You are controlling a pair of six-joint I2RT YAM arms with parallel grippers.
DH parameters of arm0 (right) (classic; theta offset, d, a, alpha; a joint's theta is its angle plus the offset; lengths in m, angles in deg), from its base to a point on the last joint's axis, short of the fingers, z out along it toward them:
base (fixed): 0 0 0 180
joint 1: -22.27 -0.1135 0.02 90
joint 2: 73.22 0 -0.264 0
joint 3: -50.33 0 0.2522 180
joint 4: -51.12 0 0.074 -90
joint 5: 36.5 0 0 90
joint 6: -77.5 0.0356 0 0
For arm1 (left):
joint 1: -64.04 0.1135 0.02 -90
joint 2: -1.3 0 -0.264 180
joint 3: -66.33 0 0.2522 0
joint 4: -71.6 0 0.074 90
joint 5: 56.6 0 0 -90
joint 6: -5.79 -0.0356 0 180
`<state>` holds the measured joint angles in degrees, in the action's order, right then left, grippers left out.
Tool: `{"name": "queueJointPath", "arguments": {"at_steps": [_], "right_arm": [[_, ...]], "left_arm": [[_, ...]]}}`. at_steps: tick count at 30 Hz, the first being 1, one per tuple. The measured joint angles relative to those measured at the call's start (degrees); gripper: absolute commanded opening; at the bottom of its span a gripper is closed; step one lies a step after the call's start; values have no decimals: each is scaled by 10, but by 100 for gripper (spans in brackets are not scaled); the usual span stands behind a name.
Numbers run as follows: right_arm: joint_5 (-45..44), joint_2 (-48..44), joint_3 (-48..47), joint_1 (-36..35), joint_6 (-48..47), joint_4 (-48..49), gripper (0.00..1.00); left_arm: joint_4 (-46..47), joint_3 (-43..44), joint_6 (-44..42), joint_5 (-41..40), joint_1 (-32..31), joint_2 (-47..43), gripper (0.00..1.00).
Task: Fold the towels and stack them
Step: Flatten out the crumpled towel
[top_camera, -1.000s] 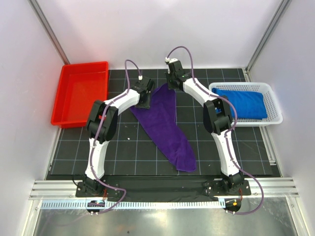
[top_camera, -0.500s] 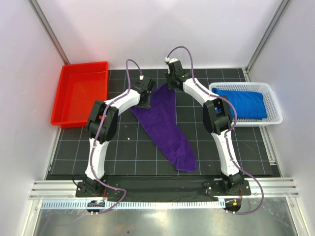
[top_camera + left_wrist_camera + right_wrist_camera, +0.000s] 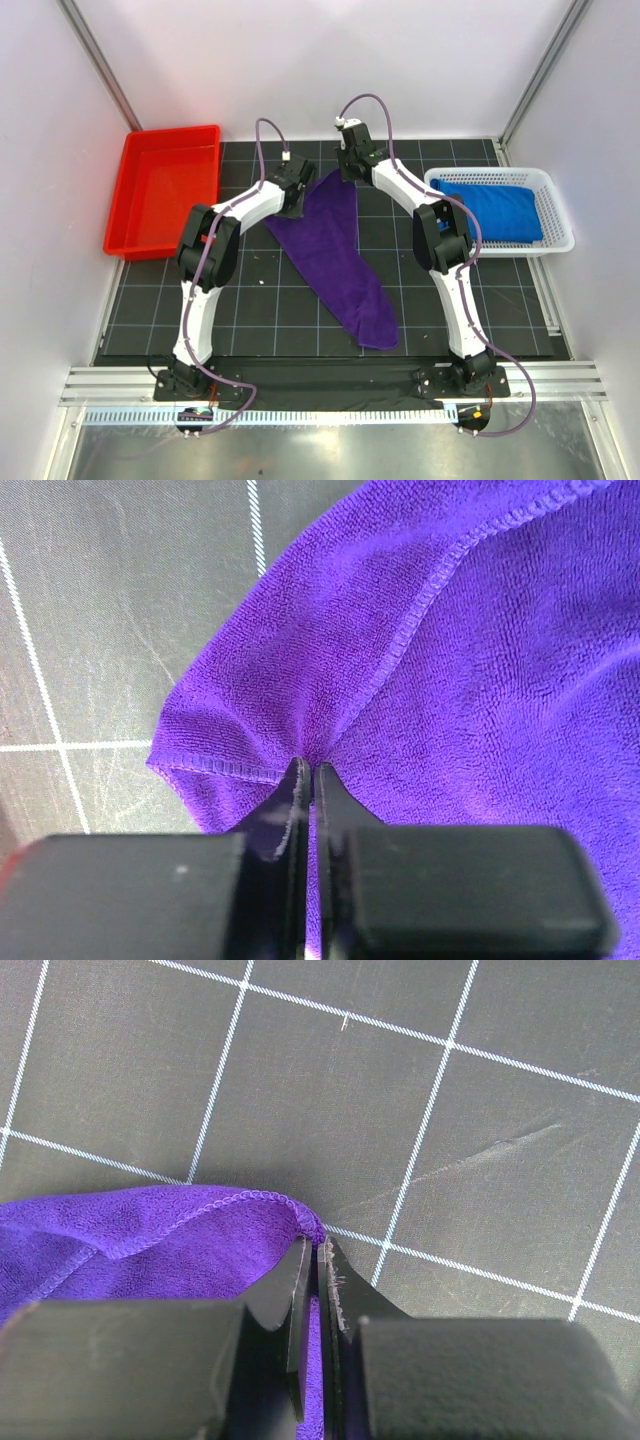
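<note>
Pinching a far corner each, left claw [image 3: 307,767] and right claw [image 3: 312,1247] clamp the purple towel [image 3: 335,250], which trails from them toward the arm bases. Folding looks barely begun and nothing is stacked; the blue towel [image 3: 490,208] lies in the basket [image 3: 500,247], off right of the right claw.

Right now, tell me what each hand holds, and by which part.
Both grip the deep purple terry towel: the left hand pinches cloth just inside a hemmed corner, the right hand pinches another hemmed corner.

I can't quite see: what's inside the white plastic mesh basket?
A royal blue terry towel fills most of the white mesh basket. Anything beneath the towel is covered.
</note>
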<state>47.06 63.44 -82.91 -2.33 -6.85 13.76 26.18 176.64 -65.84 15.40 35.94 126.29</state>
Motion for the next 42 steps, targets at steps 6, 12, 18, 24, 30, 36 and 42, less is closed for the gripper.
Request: {"name": "queueJointPath", "arguments": {"at_steps": [6,12,18,24,30,36,42], "right_arm": [[-5,0,0,2,-5,0,1],[-15,-12,19,4,-9,1,1],[-22,-94,79,3,-8,-5,1],[-39,-233,129,-8,-8,-21,1],[-93,-370,132,-73,-16,-56,1],[-154,-449,73,-172,-31,-122,1],[-164,-526,40,-210,-32,-157,1]], "left_arm": [[1,3,-6,-12,1,-2,0],[-1,3,-6,-28,1,-49,0],[-4,1,-4,-42,1,-164,0],[-10,-28,10,-36,1,-290,0],[-53,-45,21,-19,-8,-406,0],[-81,-38,16,33,-18,-527,0],[-82,-12,-10,119,-19,-614,0]]}}
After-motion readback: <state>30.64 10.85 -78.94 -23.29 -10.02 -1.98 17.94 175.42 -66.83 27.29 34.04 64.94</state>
